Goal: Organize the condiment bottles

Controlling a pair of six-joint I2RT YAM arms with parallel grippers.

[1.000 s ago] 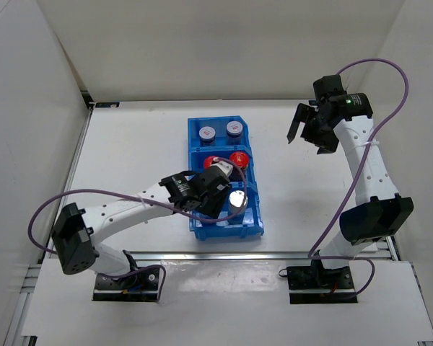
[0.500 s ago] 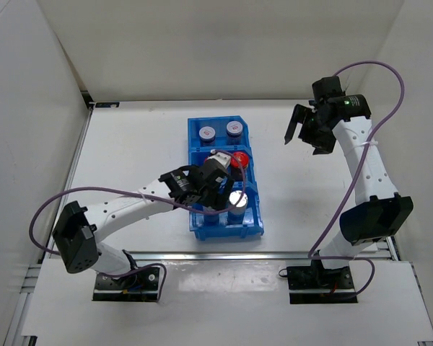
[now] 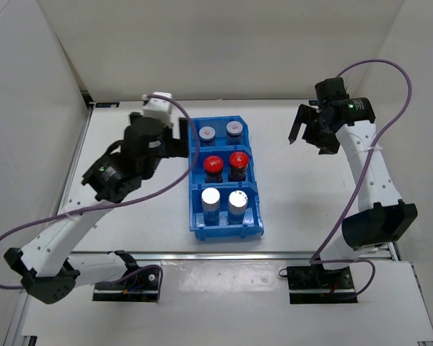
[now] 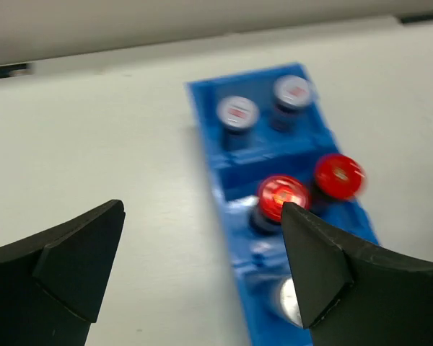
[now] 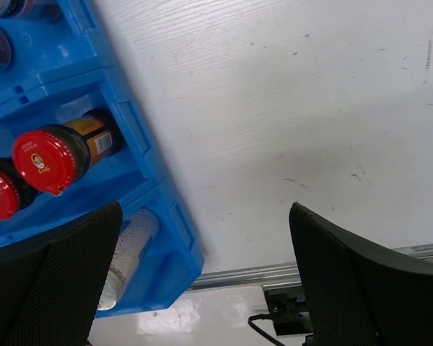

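Blue bin (image 3: 193, 155) lies on the table (image 3: 289, 194), its three compartments in a row running away from the arm bases.

- Bin's far compartment: two grey-lidded bottles (image 3: 208, 132), side by side, upright.
- Bin's middle compartment: two red-capped bottles (image 3: 213, 164), dark bodies, upright.
- Bin's near compartment: two silver-topped bottles (image 3: 211, 196), upright.

All six bottles stand inside the bin, one matched pair to each compartment.

Left gripper (image 4: 202, 213) hangs above the table just left of the bin's far end, jaws spread wide, nothing between them. Right gripper (image 5: 204, 210) is well to the right of the bin, about level with its far end, jaws spread wide, empty.
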